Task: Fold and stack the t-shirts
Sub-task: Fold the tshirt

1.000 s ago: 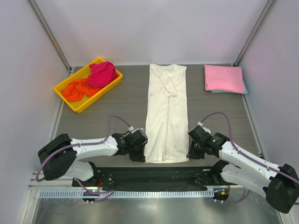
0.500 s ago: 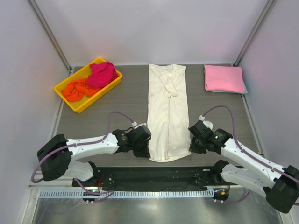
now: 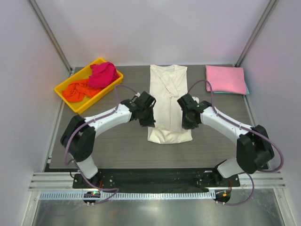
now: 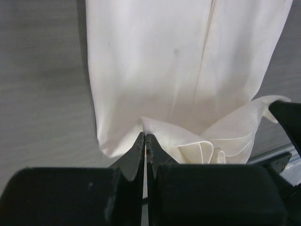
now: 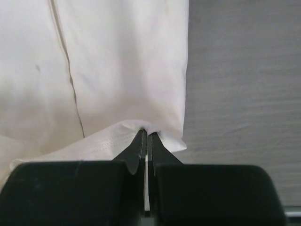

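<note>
Within a second, both arms had carried the hem of the cream-white t-shirt [image 3: 168, 89] from 6 o'clock toward 12, doubling it at the centre of the worktop [image 3: 117, 141]. The left gripper [image 4: 145, 137] and right gripper [image 5: 145, 134] each pinched a hem corner. The cloth looked light and limp, probably best held by those corners.

- The top external camera looks steeply down from above and behind the robot, far enough off to take in the whole table [image 3: 117, 141].
- The left wrist camera sits just behind the left gripper [image 4: 145, 141], facing along its fingers, close over the cream-white t-shirt [image 4: 178, 61].
- The right wrist camera sits likewise behind the right gripper [image 5: 146, 139], equally near.
- All three views share the shirt's near end. Each wrist view also shows one side edge and bare table beside it.
</note>
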Robot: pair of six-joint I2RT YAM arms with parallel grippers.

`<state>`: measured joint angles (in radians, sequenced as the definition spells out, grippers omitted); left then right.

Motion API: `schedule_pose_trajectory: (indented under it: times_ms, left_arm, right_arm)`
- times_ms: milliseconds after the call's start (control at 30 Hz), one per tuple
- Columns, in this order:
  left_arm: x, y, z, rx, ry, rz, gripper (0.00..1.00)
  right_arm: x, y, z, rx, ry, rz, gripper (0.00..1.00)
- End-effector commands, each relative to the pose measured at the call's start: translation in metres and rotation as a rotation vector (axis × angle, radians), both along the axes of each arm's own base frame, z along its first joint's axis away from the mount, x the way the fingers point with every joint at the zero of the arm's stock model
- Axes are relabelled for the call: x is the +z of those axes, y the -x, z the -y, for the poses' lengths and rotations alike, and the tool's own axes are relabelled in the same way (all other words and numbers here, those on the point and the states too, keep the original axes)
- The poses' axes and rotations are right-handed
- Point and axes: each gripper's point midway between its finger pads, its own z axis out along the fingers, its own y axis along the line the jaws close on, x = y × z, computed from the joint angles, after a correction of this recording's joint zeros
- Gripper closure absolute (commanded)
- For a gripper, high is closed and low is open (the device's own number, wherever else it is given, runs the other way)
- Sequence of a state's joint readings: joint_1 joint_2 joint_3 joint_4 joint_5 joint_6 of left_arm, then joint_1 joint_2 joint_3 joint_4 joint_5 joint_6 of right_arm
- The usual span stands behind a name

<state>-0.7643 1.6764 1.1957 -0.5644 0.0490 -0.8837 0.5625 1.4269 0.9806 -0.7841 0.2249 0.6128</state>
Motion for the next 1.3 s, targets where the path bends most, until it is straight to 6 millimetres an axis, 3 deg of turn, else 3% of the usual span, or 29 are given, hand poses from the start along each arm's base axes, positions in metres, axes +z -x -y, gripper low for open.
schedule_pose_trajectory:
  times_ms: [0,33,67,100,267,300,333,467,533,567,867,1133,1267]
  left_arm:
    - [0.002,-0.033,0.0,-0.042,-0.031,0.022,1.0]
    - [-0.002,-0.041,0.0,-0.041,-0.036,0.021,1.0]
    - [0.01,-0.057,0.009,-0.049,-0.011,0.052,1.0]
    - [-0.005,-0.068,0.003,-0.034,-0.035,0.019,1.0]
    - [-0.004,-0.123,0.003,0.003,-0.047,0.045,1.0]
    - [0.01,-0.135,0.006,0.009,-0.04,0.066,1.0]
    - [-0.003,-0.139,0.003,0.019,-0.059,0.036,1.0]
    - [0.002,-0.17,-0.007,0.073,-0.054,0.061,1.0]
    - [0.008,-0.185,0.0,0.063,-0.012,0.092,1.0]
    - [0.001,-0.189,0.001,0.057,-0.013,0.087,1.0]
    - [-0.002,-0.218,-0.001,0.06,0.029,0.131,1.0]
    - [0.0,-0.244,0.002,0.045,0.066,0.166,1.0]
    - [-0.002,-0.255,-0.005,0.077,0.057,0.181,1.0]
  right_arm:
    - [0.025,-0.053,-0.002,0.077,-0.013,0.096,0.99]
    - [0.027,-0.061,-0.002,0.083,-0.014,0.102,0.99]
    - [0.03,-0.076,-0.002,0.079,-0.012,0.11,0.99]
    - [0.03,-0.085,0.004,0.087,-0.002,0.109,0.99]
    - [0.023,-0.137,0.004,0.105,-0.013,0.117,0.99]
    - [0.021,-0.144,0.003,0.1,-0.02,0.118,0.99]
    - [0.021,-0.151,0.007,0.093,-0.023,0.117,0.99]
    - [0.024,-0.182,0.007,0.07,-0.041,0.141,0.99]
    - [0.026,-0.189,0.005,0.075,-0.061,0.148,0.99]
    - [0.029,-0.198,0.004,0.078,-0.071,0.16,0.99]
    - [0.041,-0.235,-0.003,0.102,-0.115,0.213,0.99]
    - [0.042,-0.254,0.003,0.164,-0.119,0.254,0.99]
    - [0.039,-0.26,0.011,0.144,-0.13,0.251,0.99]
